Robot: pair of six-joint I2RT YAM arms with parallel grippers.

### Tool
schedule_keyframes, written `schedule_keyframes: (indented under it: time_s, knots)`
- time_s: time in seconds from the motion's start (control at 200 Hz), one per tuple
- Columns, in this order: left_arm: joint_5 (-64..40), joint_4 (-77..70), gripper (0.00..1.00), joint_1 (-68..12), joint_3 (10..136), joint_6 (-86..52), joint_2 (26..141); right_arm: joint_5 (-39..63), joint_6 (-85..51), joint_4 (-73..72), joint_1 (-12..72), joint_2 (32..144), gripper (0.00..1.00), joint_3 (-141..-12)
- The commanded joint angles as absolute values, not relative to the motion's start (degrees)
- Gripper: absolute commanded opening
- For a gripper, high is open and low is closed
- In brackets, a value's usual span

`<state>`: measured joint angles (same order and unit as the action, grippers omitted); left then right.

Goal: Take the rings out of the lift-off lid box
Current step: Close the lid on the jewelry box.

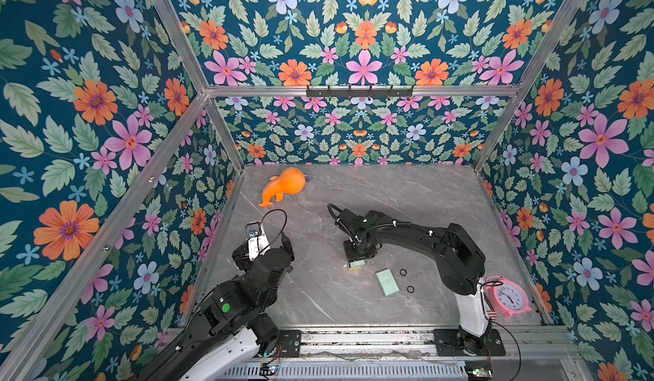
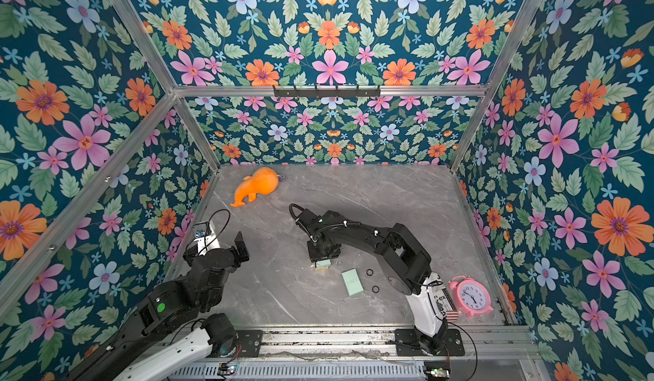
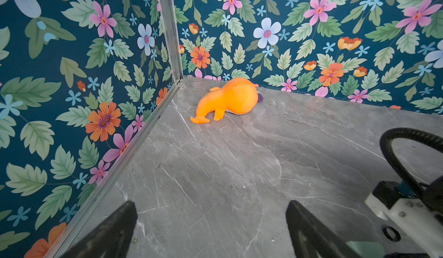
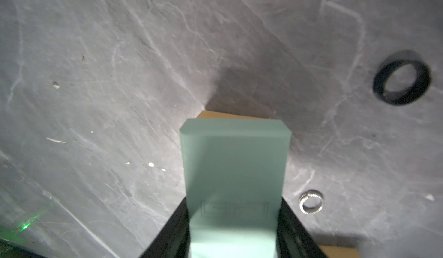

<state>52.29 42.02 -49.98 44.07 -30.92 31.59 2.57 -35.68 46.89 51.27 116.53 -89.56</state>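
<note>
Left gripper (image 3: 210,204): raised near the left wall, jaws spread wide, nothing between them. Far left corner: orange plush toy (image 1: 283,186) on its side on the grey marble table (image 1: 318,308). Centre: right gripper (image 4: 233,201) points straight down, clamped on the mint-green box (image 4: 233,161), fingers on its two long sides. The box's long axis runs along the fingers, and a tan edge shows past its end. A framed embossed mark on its face is too blurred to read. Just right of the box lies a small pale beaded ring (image 4: 311,201), flat, hole up. Further right lies a mint-green slab (image 1: 387,282) (lid or base, cannot tell), long axis front to back with the near end skewed right; its faint print is illegible. Beside its right edge are two black rings (image 1: 403,272) (image 1: 410,289), thin plain hoops lying flat on the table, apart from each other and outside the box. Far right: pink alarm clock (image 1: 508,296), dial numbered 1–12; a sticker on the right arm's base shows "ex".
</note>
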Motion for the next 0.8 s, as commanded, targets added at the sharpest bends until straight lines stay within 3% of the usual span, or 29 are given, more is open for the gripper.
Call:
schedule_keyframes:
  time_s: [0.0, 0.795]
  knots:
    - [52.4, 41.5, 0.99, -49.8, 44.1, -30.2, 31.4, 1.4, -37.8, 48.9, 51.8, 115.9, 0.44, -90.2]
    - [51.4, 41.3, 0.99, -48.6, 44.0, -30.1, 31.6, -0.3, -36.9, 50.1, 53.7, 115.7, 0.44, -92.1]
